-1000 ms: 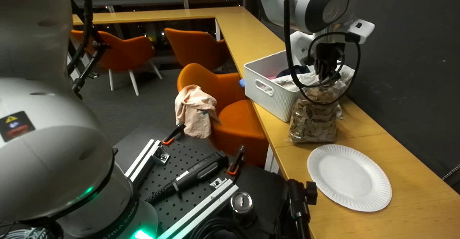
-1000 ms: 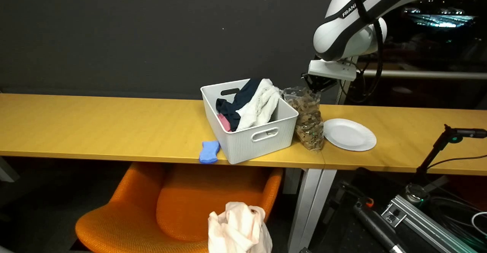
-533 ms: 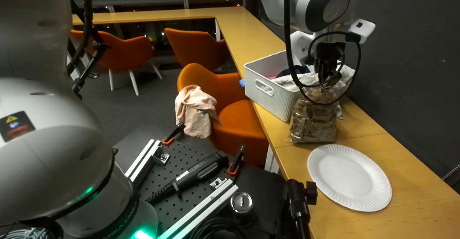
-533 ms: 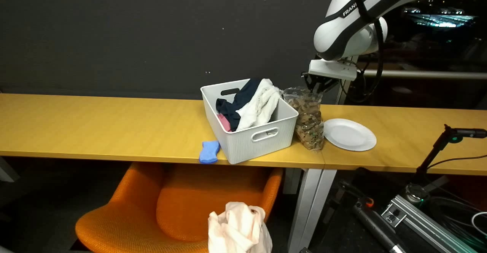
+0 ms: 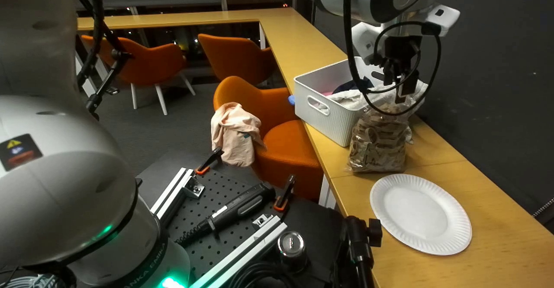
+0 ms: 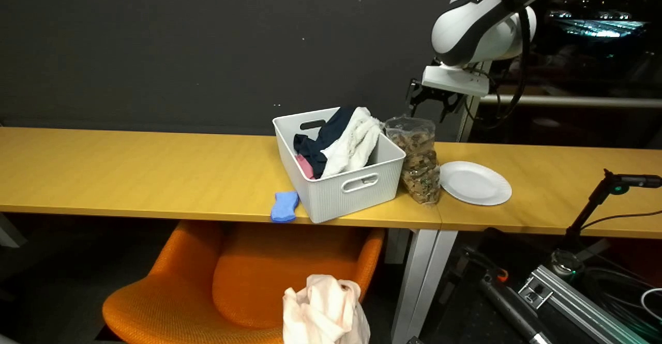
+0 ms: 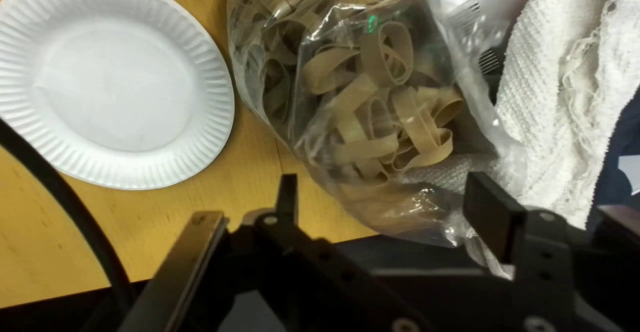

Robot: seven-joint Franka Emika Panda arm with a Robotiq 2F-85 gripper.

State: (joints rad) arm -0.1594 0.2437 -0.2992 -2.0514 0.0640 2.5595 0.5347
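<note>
Clear plastic wraps a mass of tan loops (image 7: 422, 127): this bag (image 6: 420, 163) stands on the table (image 6: 155, 168) just beside the white basket (image 6: 336, 199). Its long axis runs nearly upright, loose end up, and in an exterior view its top leans slightly toward the basket. The gripper (image 6: 427, 114) hangs near the bag's top, pointing down with its jaws well apart. In the wrist view the bag's loose end points into the gap between the fingers (image 7: 489, 217); the finger nearer the basket overlaps the plastic, the farther one stands over the table. Whether either touches the bag cannot be told. Single loops show clearly in the wrist view, while both exterior views give a brown tangle. The white plate (image 7: 120, 82), past the bag from the basket, shows in all three views. Pink cloth (image 6: 305, 167) inside the basket shows in both exterior views; the wrist view catches just the white cloth (image 7: 565, 87) and a strip of navy cloth (image 7: 627, 127).
</note>
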